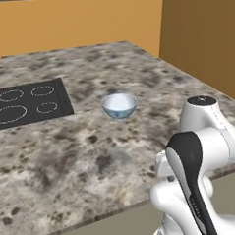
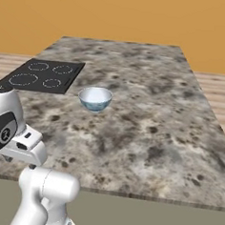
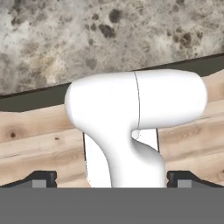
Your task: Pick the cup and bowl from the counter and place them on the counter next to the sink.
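Claw [image 3: 112, 178] seen in hand view with dark finger tips [image 3: 41, 179] wide apart at the bottom corners, clamped on nothing.

Pointed down past the counter [image 3: 65, 39] edge toward a wooden floor [image 3: 39, 135]. In left base view, from left: black stovetop [image 1: 27, 104] with white ring burners set into the counter [image 1: 63, 157]; bowl [image 1: 119, 105] upright on the granite just right of the stovetop, apart from it, near mid-counter. Orange wall [image 1: 74, 18] behind. In right base view, same order: stovetop [image 2: 41, 75] at far left, bowl [image 2: 95, 98] just right of and nearer than it, then open counter [image 2: 157, 118]. Bowl interior white, outside pale blue, untouched by the arm.
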Controlling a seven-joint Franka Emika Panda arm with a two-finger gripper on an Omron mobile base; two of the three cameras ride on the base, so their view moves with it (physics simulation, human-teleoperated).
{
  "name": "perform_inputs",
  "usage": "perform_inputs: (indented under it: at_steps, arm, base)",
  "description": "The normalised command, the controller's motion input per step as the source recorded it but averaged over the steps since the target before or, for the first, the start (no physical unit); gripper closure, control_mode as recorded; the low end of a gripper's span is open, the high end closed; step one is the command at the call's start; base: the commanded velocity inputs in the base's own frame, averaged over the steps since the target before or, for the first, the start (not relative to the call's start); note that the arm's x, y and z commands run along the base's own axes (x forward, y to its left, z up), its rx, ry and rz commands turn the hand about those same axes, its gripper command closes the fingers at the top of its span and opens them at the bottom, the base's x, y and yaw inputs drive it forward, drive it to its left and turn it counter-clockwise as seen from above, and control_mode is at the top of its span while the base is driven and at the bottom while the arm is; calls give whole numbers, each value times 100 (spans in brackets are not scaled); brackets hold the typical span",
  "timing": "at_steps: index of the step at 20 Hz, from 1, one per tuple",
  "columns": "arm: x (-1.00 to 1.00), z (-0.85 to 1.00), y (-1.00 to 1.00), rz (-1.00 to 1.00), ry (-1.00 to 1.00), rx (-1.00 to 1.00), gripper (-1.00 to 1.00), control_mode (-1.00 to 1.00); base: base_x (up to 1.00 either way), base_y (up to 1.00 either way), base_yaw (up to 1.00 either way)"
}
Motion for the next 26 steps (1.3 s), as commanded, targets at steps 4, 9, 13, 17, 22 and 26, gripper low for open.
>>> perform_inputs:
  at_steps: [4,9,13,17,22,26]
  arm:
    - [0,0,0,0,0,0,-100,100]
    - [0,0,0,0,0,0,-100,-100]
    - [7,0,0,1,0,0,-100,-100]
    - [56,7,-15,15,4,0,-100,-100]
    - [95,10,-44,21,11,0,-100,-100]
    - [100,28,-35,8,26,0,-100,-100]
  base:
    - [0,0,0]
    - [0,0,0]
    - [0,0,0]
    - [0,0,0]
    - [0,0,0]
    - [0,0,0]
